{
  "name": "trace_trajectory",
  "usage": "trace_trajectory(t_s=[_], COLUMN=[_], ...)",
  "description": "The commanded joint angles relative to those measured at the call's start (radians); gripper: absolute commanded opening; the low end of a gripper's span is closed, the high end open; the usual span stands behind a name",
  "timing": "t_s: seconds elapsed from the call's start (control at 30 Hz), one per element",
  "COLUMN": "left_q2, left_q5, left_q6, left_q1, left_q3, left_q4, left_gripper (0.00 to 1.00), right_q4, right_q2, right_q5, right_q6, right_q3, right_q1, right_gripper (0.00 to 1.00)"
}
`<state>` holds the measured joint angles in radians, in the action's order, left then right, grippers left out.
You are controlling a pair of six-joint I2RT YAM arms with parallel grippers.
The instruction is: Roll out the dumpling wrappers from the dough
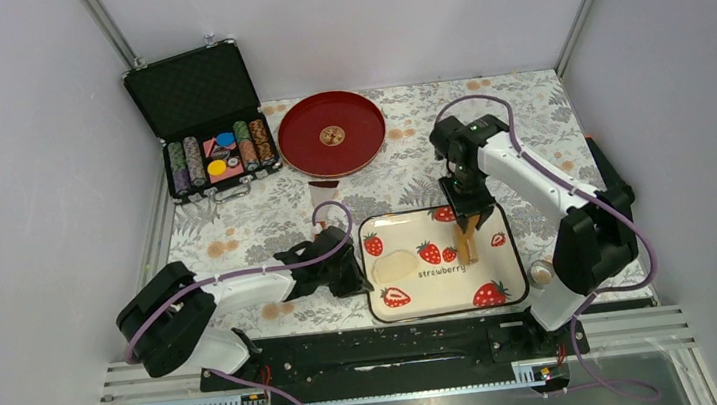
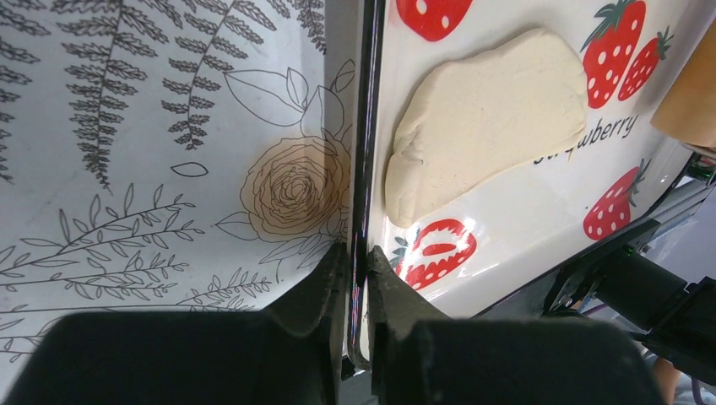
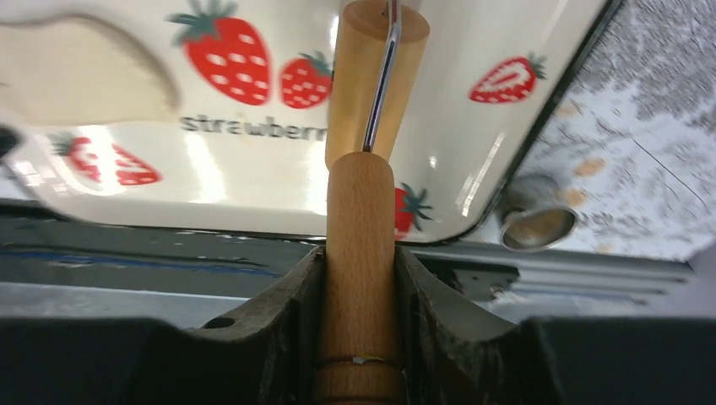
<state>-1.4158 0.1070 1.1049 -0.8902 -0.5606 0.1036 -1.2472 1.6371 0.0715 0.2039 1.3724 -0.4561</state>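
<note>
**Fingers [image 2: 325, 291] pinching the tray [image 2: 540, 211] rim!**

That's the left gripper [image 2: 356, 261], closed on the rim at the tray's left side. The right gripper [image 3: 359, 253] clamps the roller [image 3: 359, 202] handle. The dough [image 2: 490, 118], a flat oval, lies on the tray, towards the left.

1. Bright, even light from overhead; faint, soft shadows under the arms on the bench [image 1: 238, 240].
2. White glare streaks on the glossy tray [image 3: 253, 181].
3. In the wrist views, the left pincer [image 2: 358, 266] and right pincer [image 3: 360, 270] are dark and blurred near the lens.

Pale-cream dough [image 2: 490, 122], flattened oval sheet, lying flat, left part of the strawberry tray [image 2: 540, 211]
</note>
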Motion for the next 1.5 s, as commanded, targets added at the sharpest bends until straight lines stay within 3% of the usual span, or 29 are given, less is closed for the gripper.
trace_trajectory(t_s=[0.0, 0.27, 0.47, 0.73, 1.17, 1.47], left_q2=[0.0, -0.006, -0.008, -0.009, -0.006, -0.005], left_q5=[-0.064, -0.062, -0.062, -0.063, -0.064, -0.064], left_q6=[-0.017, -0.019, -0.021, -0.02, -0.019, -0.017], left_q1=[0.004, 0.004, 0.004, 0.004, 0.005, 0.005], left_q3=[0.03, 0.028, 0.025, 0.025, 0.026, 0.028], left_q4=[0.109, 0.108, 0.111, 0.111, 0.111, 0.11], left_gripper=[0.0, 0.0, 0.0, 0.0, 0.0, 0.0], right_q4=[0.039, 0.038, 0.033, 0.09, 0.215, 0.173], right_q2=[-0.055, -0.046, 0.013, 0.07, 0.097, 0.089], right_q5=[-0.181, -0.319, -0.314, -0.232, -0.126, 0.049], right_q6=[-0.008, 0.045, 0.081, 0.117, 0.094, 0.092], right_q3=[0.089, 0.2, 0.253, 0.206, -0.009, -0.054], right_q1=[-0.001, -0.019, -0.115, -0.249, -0.268, -0.269], right_gripper=[0.0, 0.0, 0.0, 0.0, 0.0, 0.0])
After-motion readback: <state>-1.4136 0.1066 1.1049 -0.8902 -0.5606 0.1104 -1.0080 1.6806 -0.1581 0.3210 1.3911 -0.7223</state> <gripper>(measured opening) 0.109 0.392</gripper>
